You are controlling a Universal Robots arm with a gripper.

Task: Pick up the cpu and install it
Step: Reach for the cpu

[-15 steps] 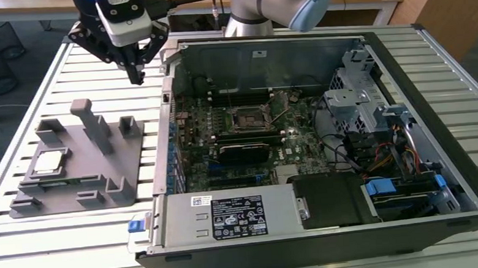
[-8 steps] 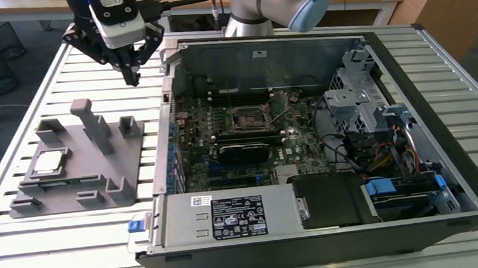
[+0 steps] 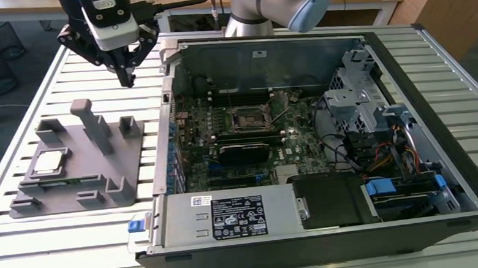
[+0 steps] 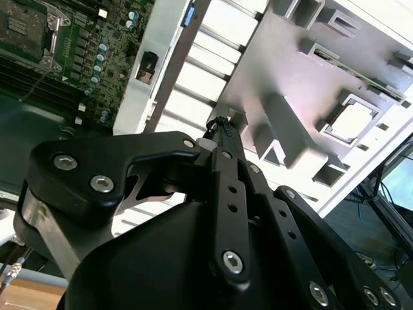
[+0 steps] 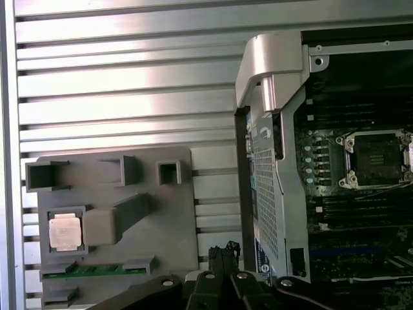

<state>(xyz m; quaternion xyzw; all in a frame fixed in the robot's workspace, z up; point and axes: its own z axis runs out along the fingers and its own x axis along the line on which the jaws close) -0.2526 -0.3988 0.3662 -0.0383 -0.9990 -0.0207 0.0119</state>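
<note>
Slatted desk [image 3: 65, 253] holds a grey tray [image 3: 120, 177] with the cpu [image 3: 48, 161] — in the exterior view at 7 o'clock from the fingers [image 3: 126, 80], which are pressed together, empty, well apart.

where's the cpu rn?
The cpu sits at the exterior view's left, in a recess of the grey holder tray on the slatted table, outside the open computer case; the tool hangs apart from it.

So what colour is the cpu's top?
Silvery-grey; the cpu shows best in the first wrist view.
</note>
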